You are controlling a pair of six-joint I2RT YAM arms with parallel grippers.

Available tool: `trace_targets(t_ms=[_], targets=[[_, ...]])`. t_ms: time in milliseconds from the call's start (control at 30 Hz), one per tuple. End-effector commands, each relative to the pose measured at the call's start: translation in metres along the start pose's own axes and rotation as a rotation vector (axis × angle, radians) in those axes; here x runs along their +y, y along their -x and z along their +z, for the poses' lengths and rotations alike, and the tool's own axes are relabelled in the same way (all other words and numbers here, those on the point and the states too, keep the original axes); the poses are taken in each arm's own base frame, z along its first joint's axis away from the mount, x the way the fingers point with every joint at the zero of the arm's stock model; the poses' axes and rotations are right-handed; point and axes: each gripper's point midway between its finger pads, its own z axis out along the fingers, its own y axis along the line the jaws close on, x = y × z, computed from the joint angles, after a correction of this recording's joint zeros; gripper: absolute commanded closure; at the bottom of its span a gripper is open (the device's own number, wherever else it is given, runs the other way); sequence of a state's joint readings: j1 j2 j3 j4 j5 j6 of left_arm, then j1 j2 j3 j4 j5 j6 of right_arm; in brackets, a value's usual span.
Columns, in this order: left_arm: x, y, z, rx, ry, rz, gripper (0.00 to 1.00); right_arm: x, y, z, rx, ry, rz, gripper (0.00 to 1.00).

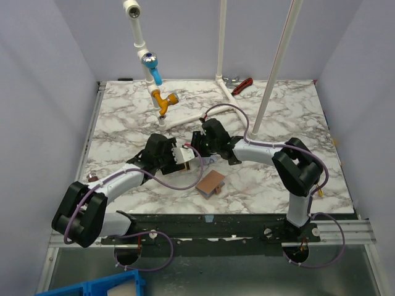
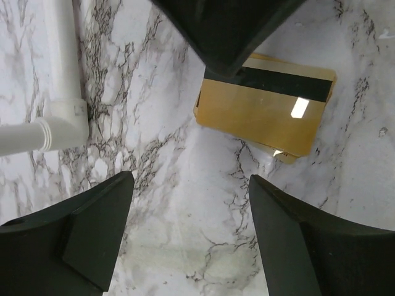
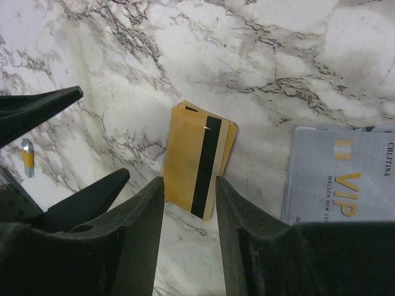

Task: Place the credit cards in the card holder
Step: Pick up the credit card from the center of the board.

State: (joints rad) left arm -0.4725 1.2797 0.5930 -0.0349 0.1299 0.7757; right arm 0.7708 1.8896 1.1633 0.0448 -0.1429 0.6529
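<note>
A gold card with a dark stripe [image 2: 262, 108] lies flat on the marble on top of another gold card; it also shows in the right wrist view [image 3: 194, 161]. A silvery-grey VIP card [image 3: 338, 179] lies to its right. The tan-brown card holder [image 1: 211, 183] lies near the front, apart from both grippers. My right gripper [image 3: 188, 184] is partly open, with its fingertips on either side of the gold card's near end. My left gripper [image 2: 190, 185] is open and empty over bare marble, just short of the gold cards. In the top view both grippers meet at mid-table, left [image 1: 187, 155] and right [image 1: 199, 145], and hide the cards.
A white pipe frame [image 1: 185, 119] with a blue and an orange fitting stands behind the grippers; its pipe [image 2: 62, 92] lies behind my left gripper. Two white poles rise at the back right. A red-handled tool [image 1: 244, 84] lies at the far edge.
</note>
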Motion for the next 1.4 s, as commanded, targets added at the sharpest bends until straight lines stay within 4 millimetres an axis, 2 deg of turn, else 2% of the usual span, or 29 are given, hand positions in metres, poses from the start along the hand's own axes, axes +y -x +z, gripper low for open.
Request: trace_targets(t_ms=[0, 133, 267, 567, 700, 867, 1067, 1267, 1367], targets=[[0.006, 0.021, 0.009, -0.115, -0.009, 0.191, 0.21, 0.006, 0.006, 0.009, -0.008, 0.072, 0.045, 0.57], [0.005, 0.022, 0.015, -0.111, -0.048, 0.220, 0.21, 0.001, 0.007, 0.017, 0.000, 0.083, 0.069, 0.56], [0.009, 0.023, 0.020, -0.104, -0.054, 0.238, 0.24, -0.001, -0.006, 0.020, 0.033, 0.098, 0.090, 0.55], [0.010, 0.024, 0.032, -0.100, -0.082, 0.292, 0.26, -0.015, -0.039, 0.010, 0.068, 0.105, 0.172, 0.55], [0.010, 0.023, 0.038, -0.085, -0.092, 0.299, 0.27, -0.017, -0.045, 0.006, 0.071, 0.114, 0.190, 0.55], [0.008, 0.013, 0.046, -0.030, -0.092, 0.354, 0.26, -0.017, -0.049, 0.007, 0.076, 0.118, 0.210, 0.55], [-0.005, 0.011, 0.049, -0.031, -0.083, 0.480, 0.25, -0.016, -0.050, 0.008, 0.074, 0.131, 0.231, 0.56], [-0.010, 0.010, 0.052, -0.036, -0.100, 0.491, 0.24, -0.016, -0.051, 0.010, 0.079, 0.132, 0.247, 0.57], [-0.010, 0.012, 0.054, -0.039, -0.097, 0.491, 0.26, -0.015, -0.052, 0.010, 0.081, 0.137, 0.260, 0.58]])
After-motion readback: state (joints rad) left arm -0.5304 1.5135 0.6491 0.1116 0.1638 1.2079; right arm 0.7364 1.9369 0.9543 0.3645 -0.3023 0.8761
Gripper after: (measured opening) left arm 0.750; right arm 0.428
